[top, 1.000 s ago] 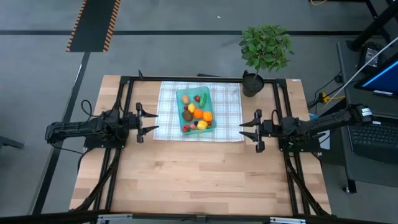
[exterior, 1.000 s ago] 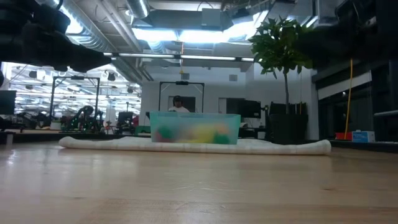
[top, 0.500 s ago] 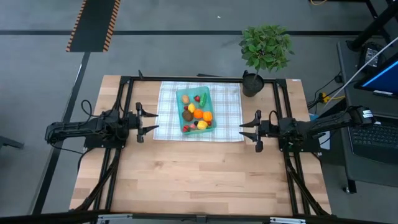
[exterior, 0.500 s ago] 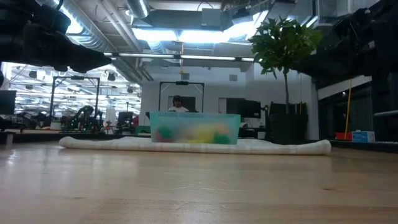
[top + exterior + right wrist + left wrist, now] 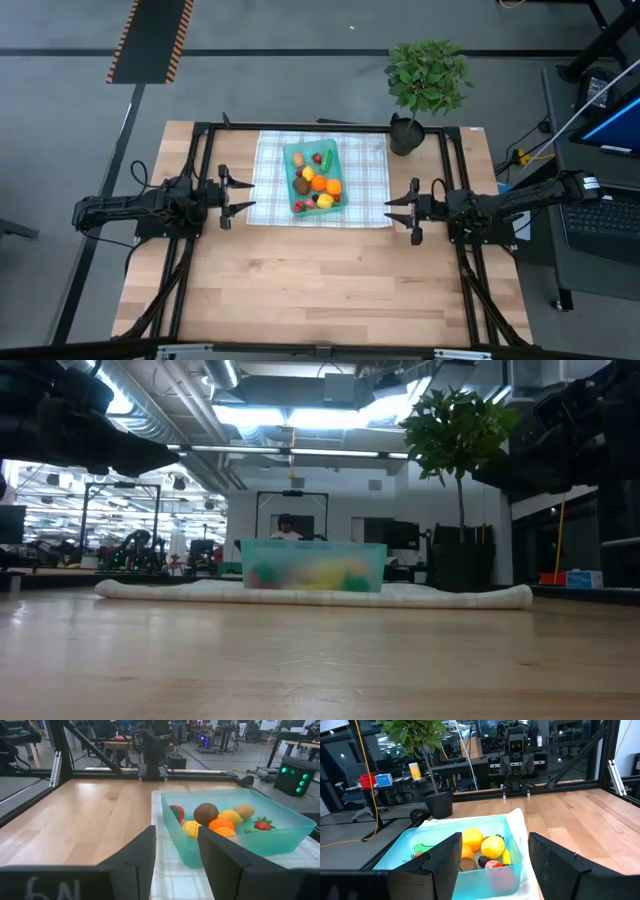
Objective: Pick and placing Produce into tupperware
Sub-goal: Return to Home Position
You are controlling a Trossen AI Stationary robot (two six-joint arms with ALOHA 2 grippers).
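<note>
The teal tupperware [image 5: 288, 160] stands on a white-green checked cloth [image 5: 365, 175] at the table's far middle. The produce [image 5: 320, 183] lies inside it: oranges, a yellow lemon, a brown kiwi, a green piece and red berries. The left wrist view shows the produce [image 5: 482, 845] behind the tupperware's wall [image 5: 485, 877]. In the right wrist view the produce [image 5: 215, 820] lies in the tupperware [image 5: 260, 845] too. My left gripper [image 5: 248, 196] hovers open at the cloth's left edge, facing the tupperware. My right gripper [image 5: 390, 211] hovers open at the cloth's right near corner.
A leafy potted plant [image 5: 428, 75] stands at the far right, beside the cloth's corner. Black frame rails [image 5: 200, 150] run along the table's left, right and far sides. Bare wood [image 5: 320, 280] spreads from the cloth to the near edge. A keyboard and screen sit off the table's right.
In the low view my right arm has come lower into the upper right of the picture. The tupperware, the produce and the cloth have stayed where they were.
</note>
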